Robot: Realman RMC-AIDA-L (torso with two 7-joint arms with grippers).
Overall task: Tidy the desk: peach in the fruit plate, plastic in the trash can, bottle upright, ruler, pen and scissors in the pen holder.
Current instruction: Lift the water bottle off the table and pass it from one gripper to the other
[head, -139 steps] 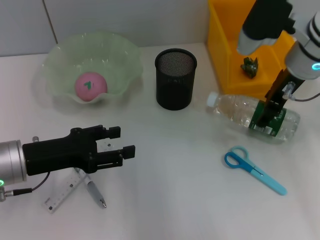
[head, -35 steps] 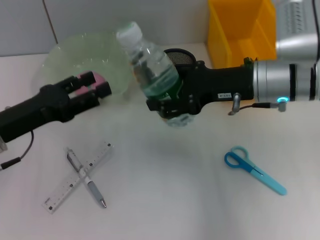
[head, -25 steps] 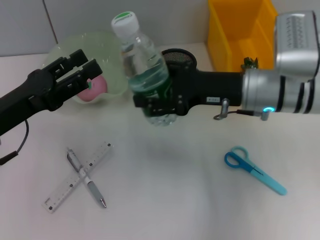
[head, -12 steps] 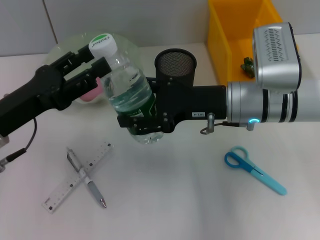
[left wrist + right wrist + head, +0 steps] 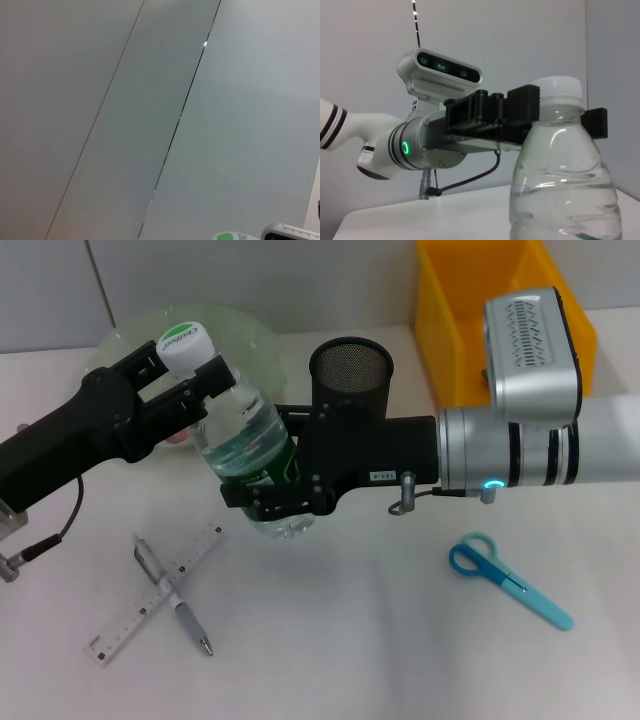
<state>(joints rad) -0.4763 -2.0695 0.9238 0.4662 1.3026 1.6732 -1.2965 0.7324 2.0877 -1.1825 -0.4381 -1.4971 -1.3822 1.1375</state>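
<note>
**A:** Head view first: where is the bottle (image 5: 243, 445)?

**B:** Centre-left of the frame, nearly upright, cap tilted toward the upper left. The right pincer (image 5: 268, 502) is clamped around its labelled lower body. The left pincer (image 5: 190, 375) has its fingers either side of the neck just under the cap; the right wrist view shows this too, though I cannot tell whether they press on it. The base is clear of the surface (image 5: 350, 640).

**A:** What looks finished?

**B:** A sliver of pink peach (image 5: 180, 436) shows in the fruit plate (image 5: 245, 332), upper left. A small dark scrap lies in the trash can (image 5: 450, 300), upper right; I'd judge that the plastic.

**A:** And left?

**B:** The ruler (image 5: 135, 618) and pen (image 5: 175, 600) lie crossed at lower left, the scissors (image 5: 508, 578) at lower right. The pen holder (image 5: 351, 375) appears empty.
</note>
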